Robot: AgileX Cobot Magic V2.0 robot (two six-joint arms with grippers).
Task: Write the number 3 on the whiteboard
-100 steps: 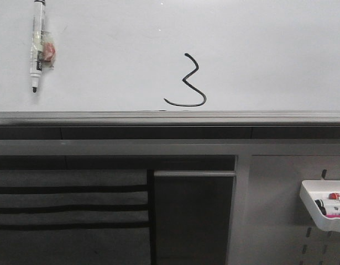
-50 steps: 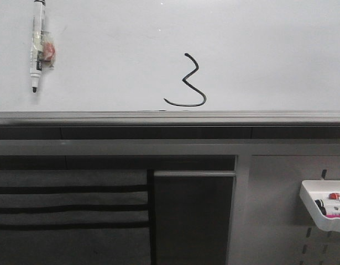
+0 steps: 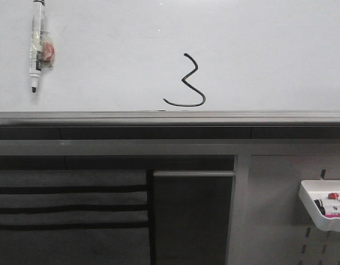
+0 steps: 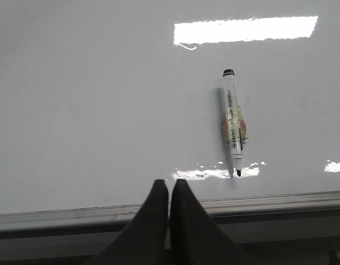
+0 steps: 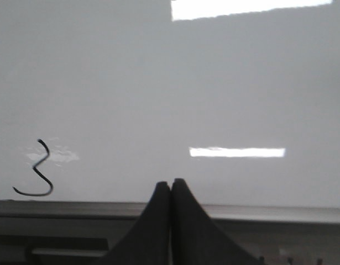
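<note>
Front view: the number 3 [image 3: 186, 81] stands low on the whiteboard [image 3: 258, 49], just above its grey rail [image 3: 170, 117]; a marker [image 3: 37, 47] hangs at upper left, a white tray [image 3: 323, 212] on the pegboard [image 3: 275, 221]; no arm appears. Left wrist view: left gripper [image 4: 169, 190] pressed closed, empty, below the marker. Right wrist view: right gripper [image 5: 171, 190] likewise closed, empty; the figure lies well aside.

Black number 3 [image 3: 186, 81] on white whiteboard [image 3: 258, 55], grey rail; pegboard [image 3: 275, 221] grey w/ slots
</note>
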